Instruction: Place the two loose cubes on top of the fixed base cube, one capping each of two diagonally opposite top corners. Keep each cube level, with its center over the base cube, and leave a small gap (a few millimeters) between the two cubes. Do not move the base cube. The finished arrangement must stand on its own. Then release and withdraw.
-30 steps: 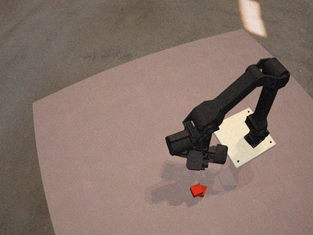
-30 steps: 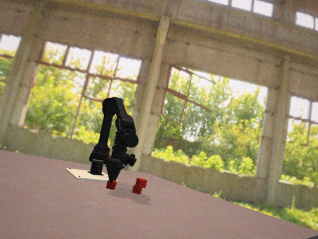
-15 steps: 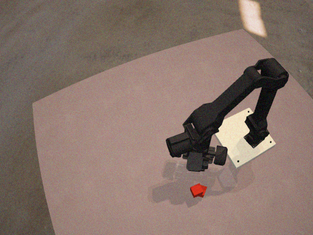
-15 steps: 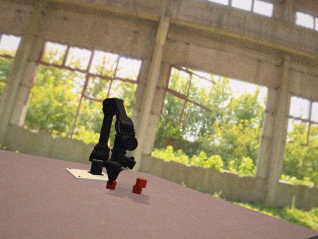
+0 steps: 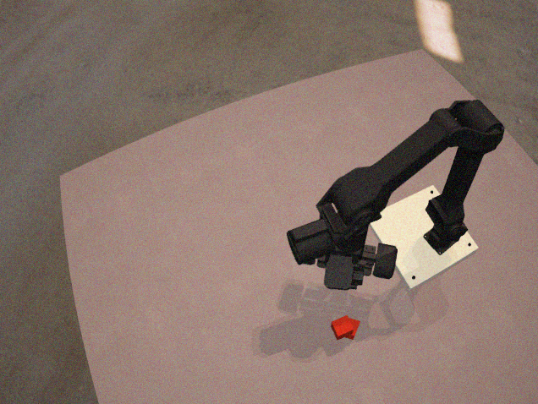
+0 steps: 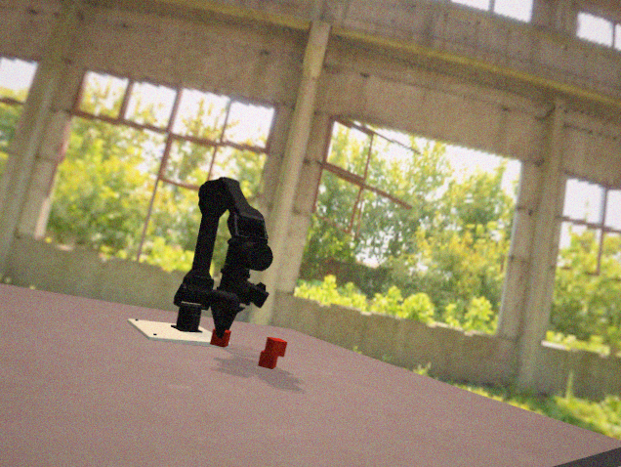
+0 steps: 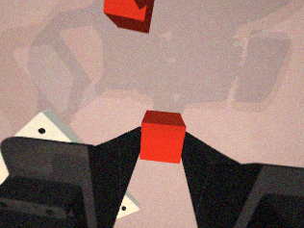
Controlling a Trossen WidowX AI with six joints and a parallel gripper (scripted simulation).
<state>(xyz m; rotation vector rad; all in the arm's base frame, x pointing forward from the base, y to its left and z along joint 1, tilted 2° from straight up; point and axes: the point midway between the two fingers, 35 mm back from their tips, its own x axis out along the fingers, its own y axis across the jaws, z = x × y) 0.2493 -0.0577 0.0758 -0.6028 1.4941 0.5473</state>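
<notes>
With the gripper (image 6: 222,335) (image 7: 162,134) partly closed on the loose cube (image 6: 221,340) (image 7: 163,142), lift straight up, keeping it level. The base cube (image 5: 354,329) (image 6: 268,360) stands nearby; the placed cube (image 5: 343,327) (image 6: 275,346) caps one corner of it. Clear both before traversing toward the base cube's diagonally opposite corner.

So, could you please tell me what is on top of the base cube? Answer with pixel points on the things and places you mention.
One red cube (image 5: 343,326) (image 6: 276,346) sits off-centre on the base cube (image 5: 354,330) (image 6: 268,360), overhanging it. The top face beneath is covered.
</notes>
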